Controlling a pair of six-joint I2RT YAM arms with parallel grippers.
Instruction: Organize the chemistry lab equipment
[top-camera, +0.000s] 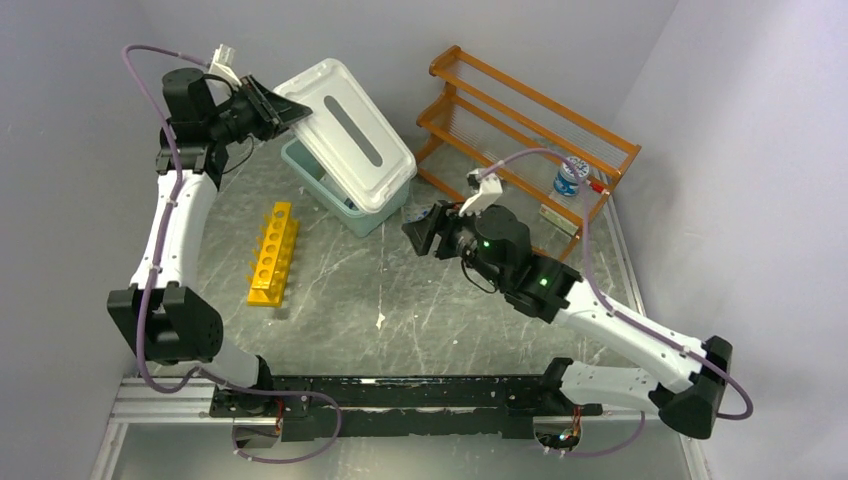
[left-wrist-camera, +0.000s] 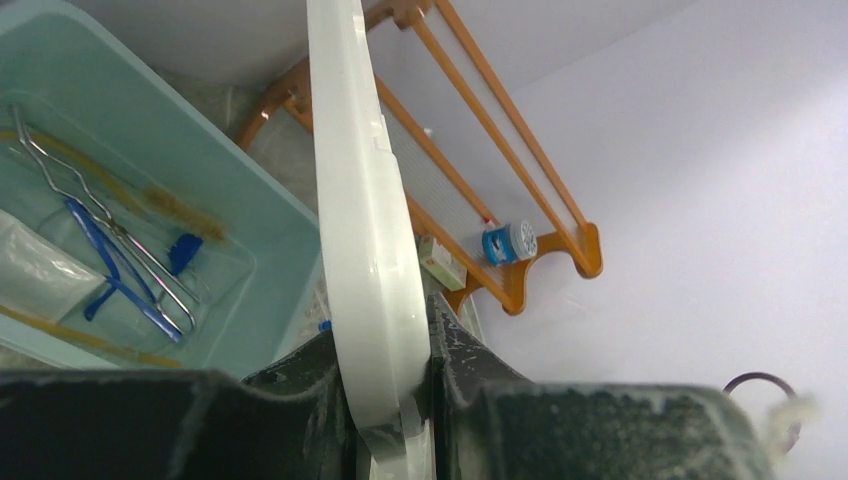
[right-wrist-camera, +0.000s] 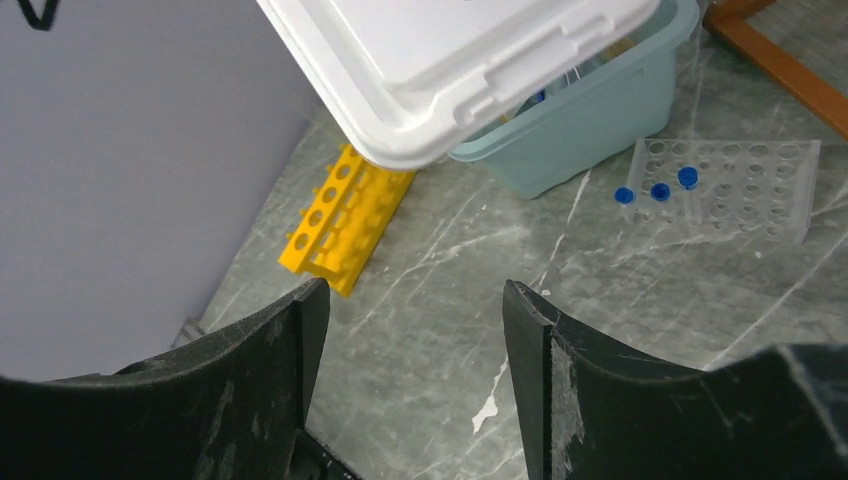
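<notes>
Left end effector (left-wrist-camera: 385, 375), far left: jaws narrow, clamped on the edge of white lid (top-camera: 350, 135); lid tilted up over pale teal bin (left-wrist-camera: 240, 200).
Inside bin: metal tongs (left-wrist-camera: 110, 225), amber rubber tubing (left-wrist-camera: 90, 338), blue-handled pieces.
Yellow test-tube rack (top-camera: 273, 252): flat on grey surface (top-camera: 400, 300), left of bin, apart from it.
Right end effector (right-wrist-camera: 405, 310): jaws wide, holding nothing, above surface.
Clear rack (right-wrist-camera: 740, 180) with blue-capped vials (right-wrist-camera: 660, 191): just right of bin.
Small jar (top-camera: 570, 178): on orange shelf (top-camera: 545, 101), far right.
</notes>
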